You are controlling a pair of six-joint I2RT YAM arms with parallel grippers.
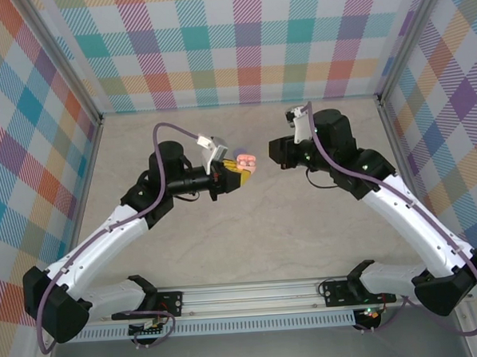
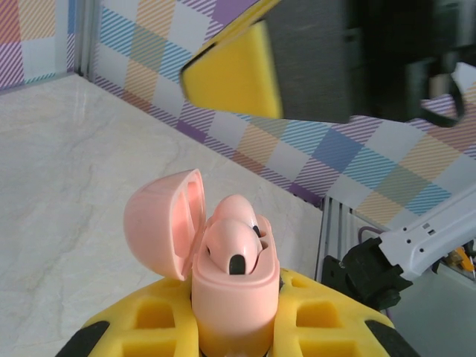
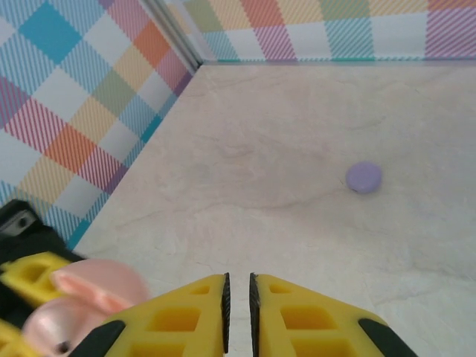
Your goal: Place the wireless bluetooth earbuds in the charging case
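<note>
As left fingers (image 2: 141, 327) clamp it, case (image 2: 234, 294) holds earbuds (image 2: 229, 239).

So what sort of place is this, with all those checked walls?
Probably a robot test booth: left arm and right arm bolted to a metal rail, checked walls around a pale tabletop, a pink earbud case in the left pincer.

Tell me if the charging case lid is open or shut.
Open: the lid stands tipped back, a pink earbud showing inside the case.
</note>
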